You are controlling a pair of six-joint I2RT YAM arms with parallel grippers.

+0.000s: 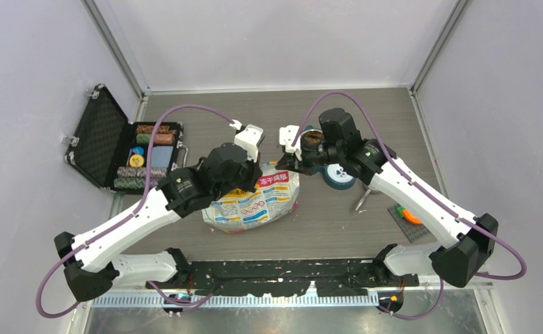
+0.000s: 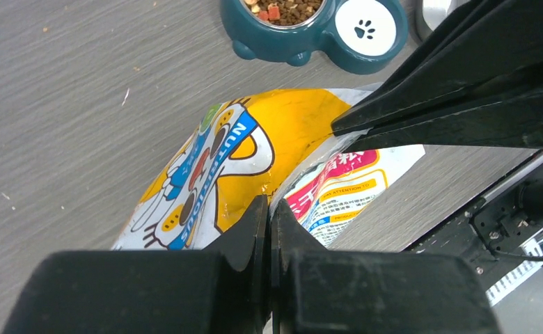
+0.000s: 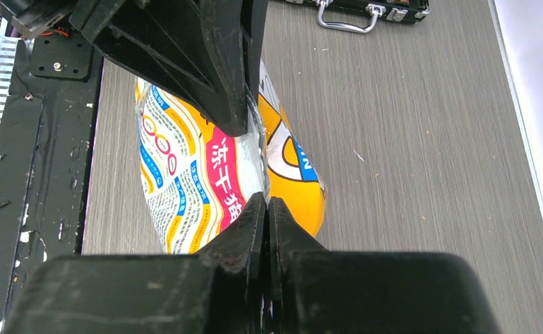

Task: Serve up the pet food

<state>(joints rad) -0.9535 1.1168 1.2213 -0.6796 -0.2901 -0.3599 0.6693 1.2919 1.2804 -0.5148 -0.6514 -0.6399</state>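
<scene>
- Mid-counter (image 1: pixel 255 111), the printed bag (image 1: pixel 255 205) is held upright. Its long axis runs from the crimped top edge, between the two arms, down toward the counter.
- The left tool (image 2: pixel 269 209) is pinched tight on that top edge.
- The right tool (image 3: pixel 266 202) is clamped on the same edge just beside it, tips facing the left one.
- Pet food (image 2: pixel 282 8) shows only in the teal bowl (image 2: pixel 276 38), beyond the bag and nearer the right arm.
- Opening the bag looks to be the step in hand, and it turns on the two tools pulling apart across the seam.
</scene>
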